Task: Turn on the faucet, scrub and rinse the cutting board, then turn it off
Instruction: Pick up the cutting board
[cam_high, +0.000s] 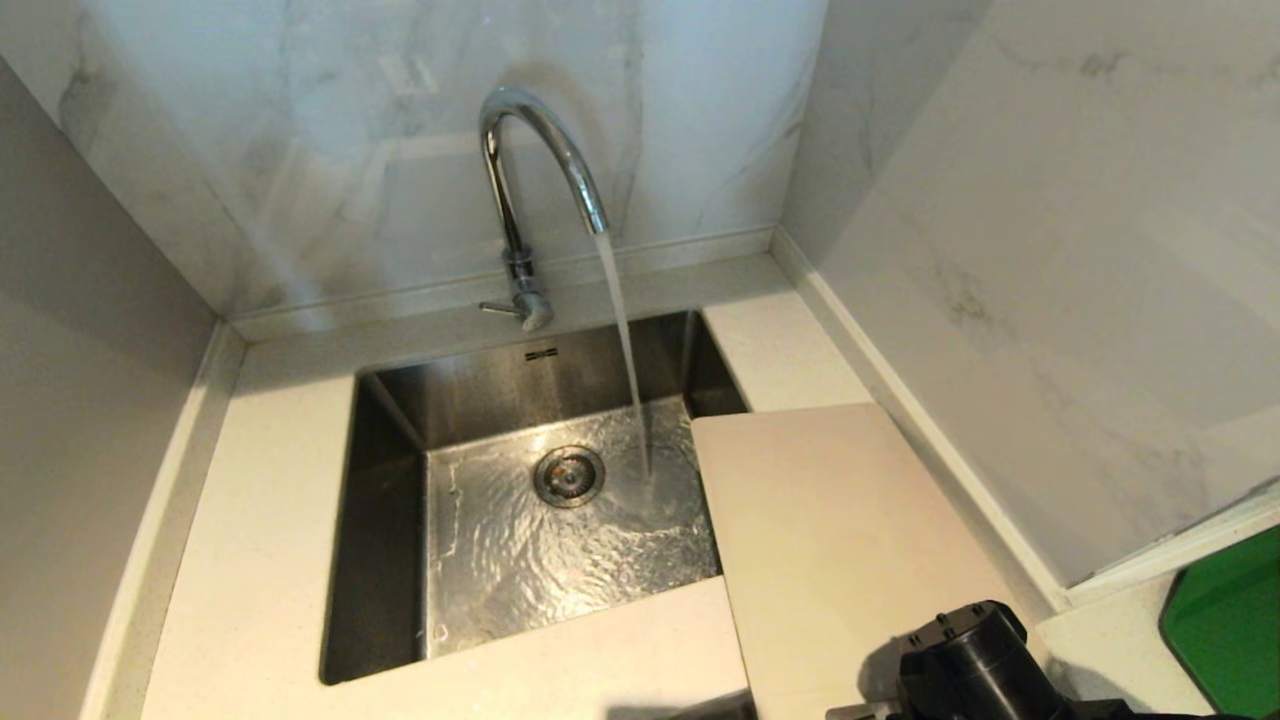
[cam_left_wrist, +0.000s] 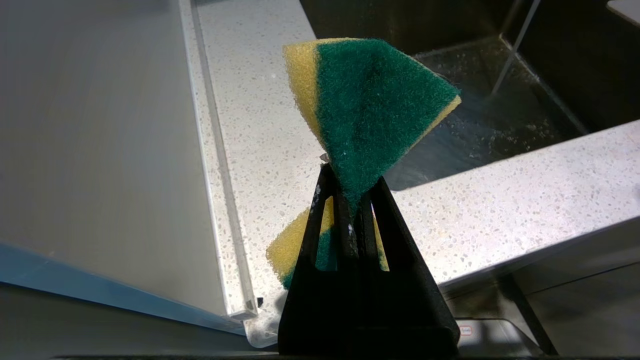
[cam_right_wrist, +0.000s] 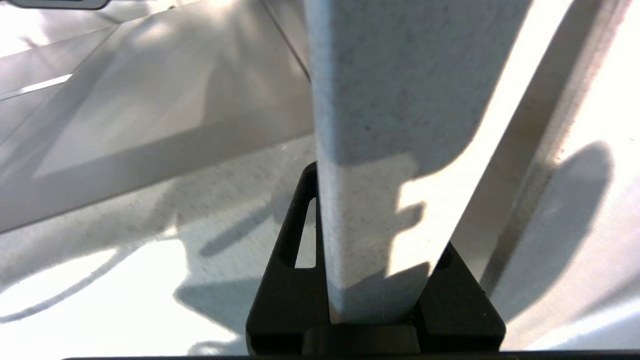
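At the far edge of the bench (cam_high: 250, 560) the faucet (cam_high: 530, 170) runs, its stream landing on the sink (cam_high: 385, 470) floor right of the drain (cam_high: 568, 476); water is already on. Cutting board (cam_high: 840, 540) sits at the right, lying over the right edge of the sink and the bench beside it, roughly flat or slightly lifted, hard to tell which. Right arm's black wrist shows at the near right below the board. Right wrist view: right claw (cam_right_wrist: 372, 300) is clamped on the board's edge, the pale speckled slab running straight out from between the jaws. Left arm is out of the head view; left wrist view shows left claw (cam_left_wrist: 357, 200) pinched tight on the green and yellow sponge (cam_left_wrist: 370, 110), hanging above the near left bench corner with the sink beyond. Step in hand, as I judge it: bring the board under the stream for scrubbing. To do it well: keep the grip firm since a thin wet board may slip or pivot, swing it left over the basin, tilt the far end down so runoff goes in the sink and not onto the bench, keep the board's face open to the sponge side, then bring the sponge's green face flat on it. Avoid knocking the spout. Green object (cam_high: 1225, 630) at far right, unclear what.
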